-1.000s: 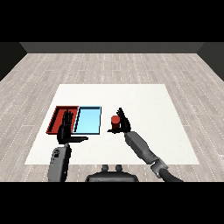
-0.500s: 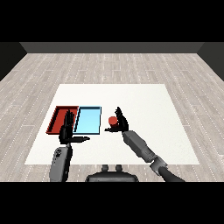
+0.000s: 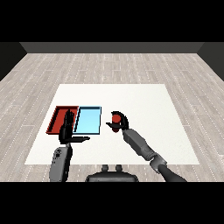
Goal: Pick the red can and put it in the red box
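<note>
The red can [image 3: 116,118] is held just right of the light blue tray, with my right hand [image 3: 120,123] curled round it; only its red top shows above the fingers. The red tray [image 3: 57,119] lies at the left, side by side with the light blue tray [image 3: 88,120]. My left hand [image 3: 68,131] stands in front of the red tray's near right corner, fingers straight and thumb out to the right, holding nothing. I cannot tell whether the can rests on the table or hangs just above it.
The white table [image 3: 144,105] stretches wide to the right and behind the trays. Its near edge runs beneath both forearms. Grey plank floor surrounds it.
My right hand has stayed in about the same place, and its fingers have closed further round the can. The left hand has stayed put.
</note>
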